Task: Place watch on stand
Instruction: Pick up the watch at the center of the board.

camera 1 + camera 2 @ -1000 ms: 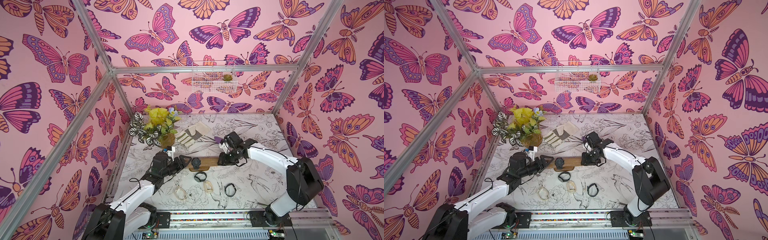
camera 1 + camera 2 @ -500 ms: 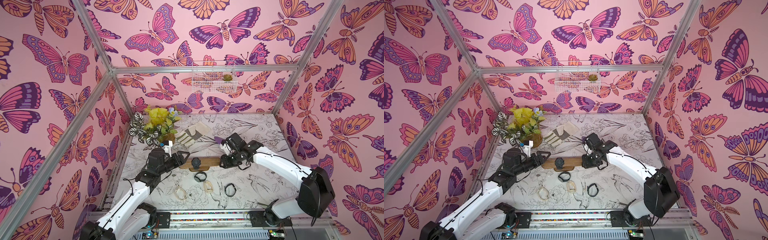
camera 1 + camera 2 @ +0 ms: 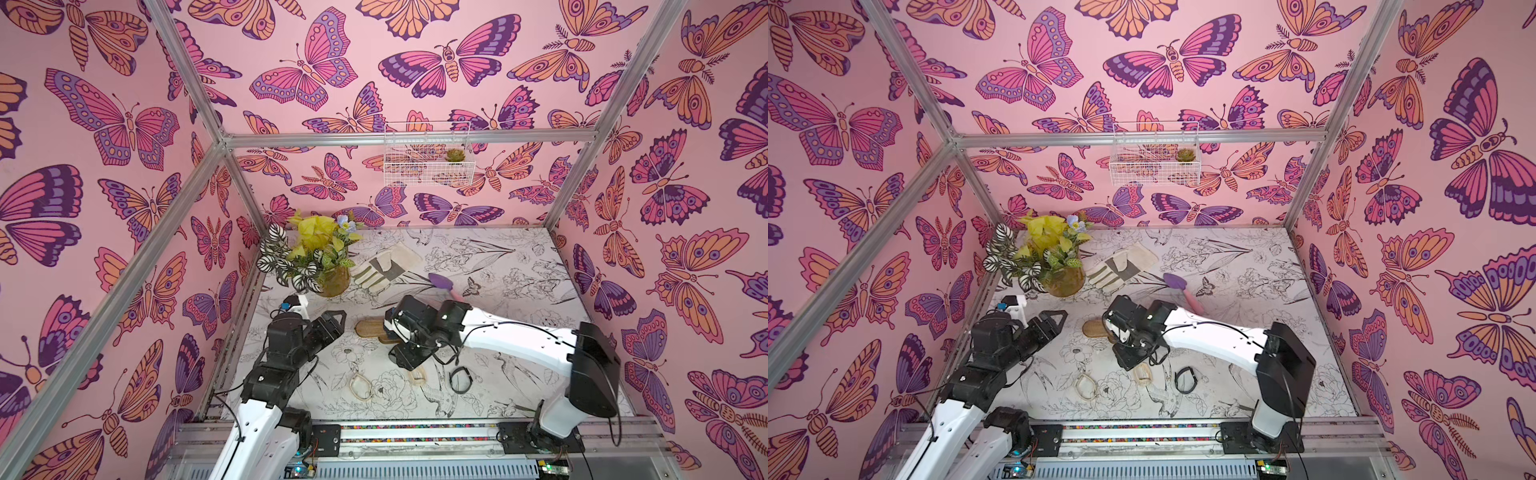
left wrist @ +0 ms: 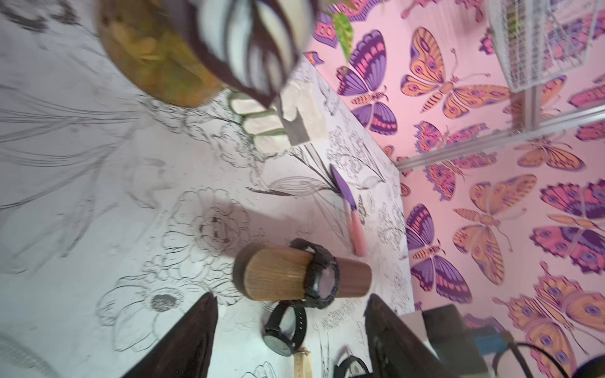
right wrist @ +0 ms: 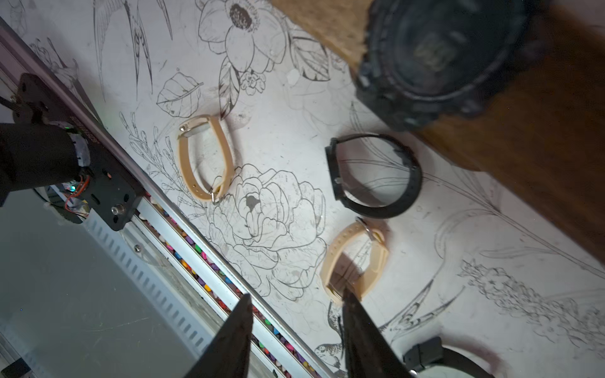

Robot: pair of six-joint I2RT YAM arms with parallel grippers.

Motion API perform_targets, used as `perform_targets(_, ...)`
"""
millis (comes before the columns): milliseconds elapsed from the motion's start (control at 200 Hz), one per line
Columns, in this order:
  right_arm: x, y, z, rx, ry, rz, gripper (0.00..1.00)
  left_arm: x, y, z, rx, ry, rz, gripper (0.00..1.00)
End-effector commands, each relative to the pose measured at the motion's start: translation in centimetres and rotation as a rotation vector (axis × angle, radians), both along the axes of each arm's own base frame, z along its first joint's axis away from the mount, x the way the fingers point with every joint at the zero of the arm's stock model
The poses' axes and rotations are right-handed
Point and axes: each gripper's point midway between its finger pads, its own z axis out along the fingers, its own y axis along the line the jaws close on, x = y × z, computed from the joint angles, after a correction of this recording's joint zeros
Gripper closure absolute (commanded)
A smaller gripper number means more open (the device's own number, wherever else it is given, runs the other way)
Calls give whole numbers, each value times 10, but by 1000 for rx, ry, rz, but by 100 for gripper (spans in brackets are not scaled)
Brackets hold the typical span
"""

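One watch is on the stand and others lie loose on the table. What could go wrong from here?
1. The right gripper, open, hangs over a beige watch, and its arm is close above the stand. A careless swing could knock the stand or shift the black watch on it.
2. The loose black watch lies near that beige one, so a grab might nudge it.

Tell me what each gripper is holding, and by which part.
Nothing is held: the left gripper and the right gripper both stand open and empty.
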Motion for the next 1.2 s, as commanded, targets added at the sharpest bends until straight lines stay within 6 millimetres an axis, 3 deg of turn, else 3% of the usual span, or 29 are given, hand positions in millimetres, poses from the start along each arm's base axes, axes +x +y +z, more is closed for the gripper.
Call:
perform_targets(0, -15, 21, -2, 5, 36, 73, 54, -18, 27, -16, 74, 105, 109, 26)
perform_targets(215, -25, 42, -33, -99, 35, 176, 55, -21, 35, -25, 60, 147, 146, 26)
perform_targets(516, -32, 67, -61, -131, 17, 236, 57, -20, 40, -33, 16, 175, 159, 27)
perform_targets(1192, -11, 93, -88, -146, -50, 221, 59, -18, 51, -48, -62, 208, 183, 25)
